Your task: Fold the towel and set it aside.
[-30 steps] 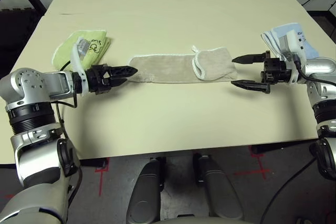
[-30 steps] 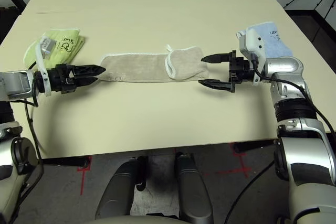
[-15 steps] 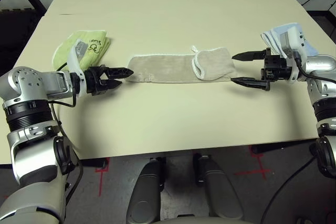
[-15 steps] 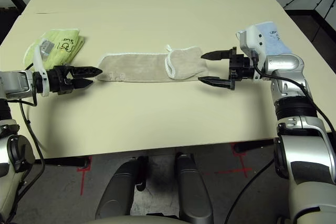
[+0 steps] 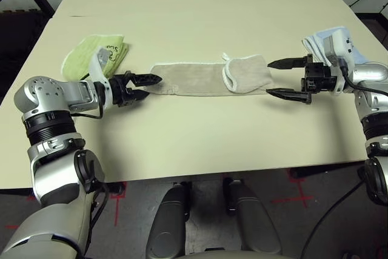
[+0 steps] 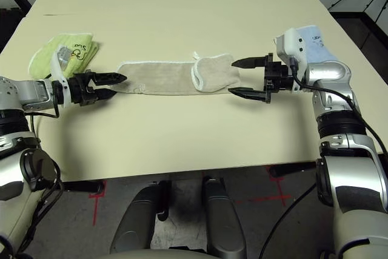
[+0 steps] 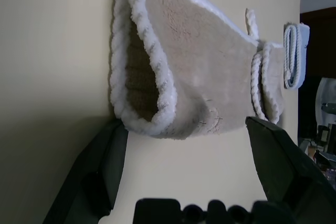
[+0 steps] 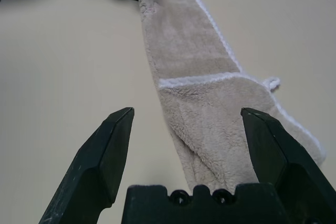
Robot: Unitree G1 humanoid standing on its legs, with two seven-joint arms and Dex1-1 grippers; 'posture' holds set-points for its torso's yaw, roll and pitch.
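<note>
Both jaws are standing spread: the left gripper [image 5: 142, 86] is bracketing the towel's nine-o'clock end, and the right gripper [image 5: 282, 79] is waiting apart at its three-o'clock end. Neither is pinching cloth. The towel [image 5: 206, 79] is lying as a long strip at mid-table [image 5: 200, 4], its three-o'clock end already lapped over.

To do this well, I judge each gripper should be taking both layers of the white-edged end, biting deep enough that the thick terry is not slipping out.

Dark lettering is showing on the green towel [image 5: 97, 56] and the blue towel [image 6: 306, 43], too small to read.
</note>
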